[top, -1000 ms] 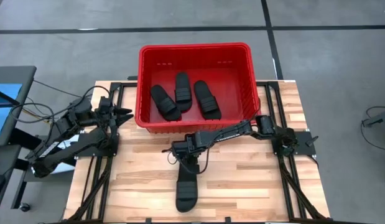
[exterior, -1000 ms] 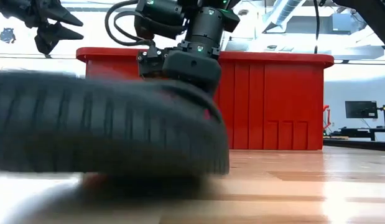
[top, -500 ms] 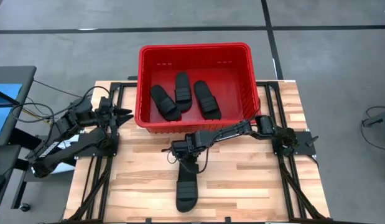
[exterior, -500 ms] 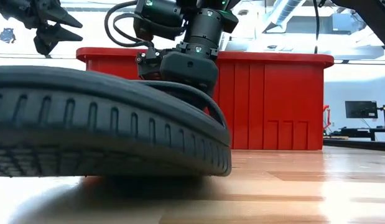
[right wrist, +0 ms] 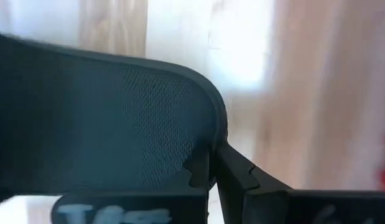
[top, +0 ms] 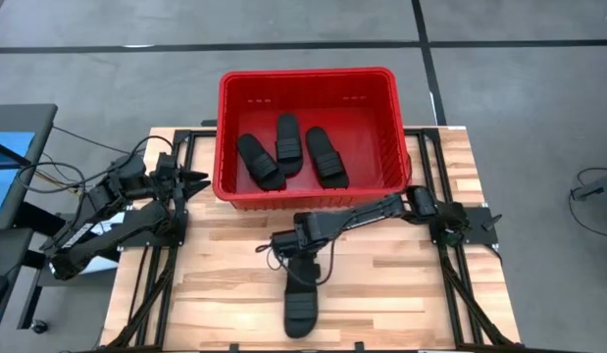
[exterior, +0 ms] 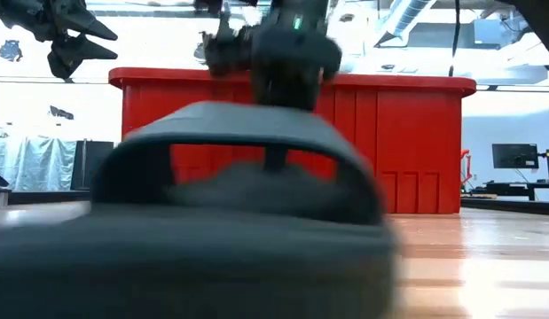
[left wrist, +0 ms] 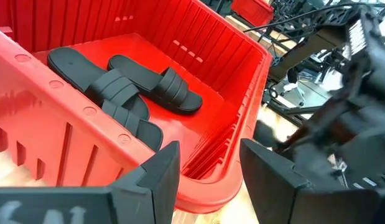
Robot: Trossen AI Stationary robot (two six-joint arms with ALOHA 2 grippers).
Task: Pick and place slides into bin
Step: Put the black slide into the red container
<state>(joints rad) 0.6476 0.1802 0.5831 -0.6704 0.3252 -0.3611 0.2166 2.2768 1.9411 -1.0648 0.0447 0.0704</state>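
Observation:
The red bin [top: 308, 83] stands at the table's far middle with three black slides [top: 288, 152] lying on its bottom; they also show in the left wrist view [left wrist: 127, 87]. The fourth slide [top: 301, 299] lies lengthwise on the wood near the front edge and fills the low view [exterior: 230, 230], strap end-on. My right gripper [top: 303, 257] is shut on its far end. My left gripper [top: 197, 179] hangs open and empty beside the bin's left wall [left wrist: 208, 171]. My right gripper pinches the far end of the slide's sole at its rim [right wrist: 208, 134] between its two fingers [right wrist: 232, 171]. The fingers come from above, slanting down from the bin's side, along the slide. The slide stretches from the fingers toward the table's near edge; whether it is clear of the wood I cannot tell.
The bin's near wall [exterior: 389, 142] rises just behind the right gripper. Black frame rails [top: 450, 284] run along the table's left and right sides. Bare wood [top: 401, 294] lies right of the slide.
My right gripper has lifted the slide's far end a little. The slide has tilted, so in the low view its strap now shows end-on.

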